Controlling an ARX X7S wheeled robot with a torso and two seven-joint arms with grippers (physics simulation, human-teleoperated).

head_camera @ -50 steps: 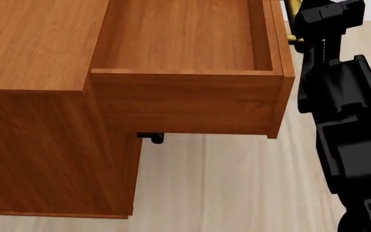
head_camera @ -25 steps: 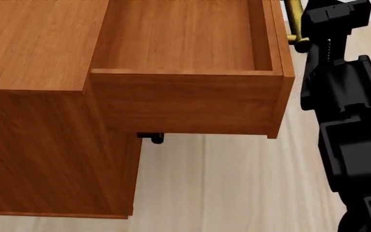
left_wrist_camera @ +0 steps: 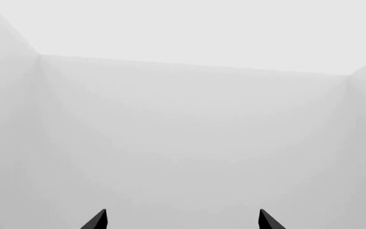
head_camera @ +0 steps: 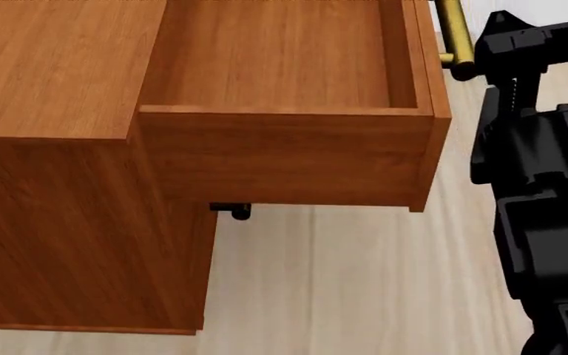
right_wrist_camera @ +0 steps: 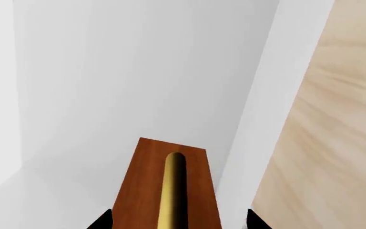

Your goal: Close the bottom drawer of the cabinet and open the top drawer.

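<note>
Brass handle [right_wrist_camera: 172, 191] of the top drawer [head_camera: 284, 66] sits in front of the right claw's [right_wrist_camera: 179, 220] wide-spread, non-touching tips.

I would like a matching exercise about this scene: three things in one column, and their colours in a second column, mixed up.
Things:
1. top drawer
2. drawer handle
3. right gripper

Colours:
A. black
B. brass yellow
C. reddish-brown wood

Pairs: 1-C, 2-B, 3-A

The right gripper [head_camera: 506, 33] has drawn away from the brass handle [head_camera: 452, 33], exposing more of it.
</note>
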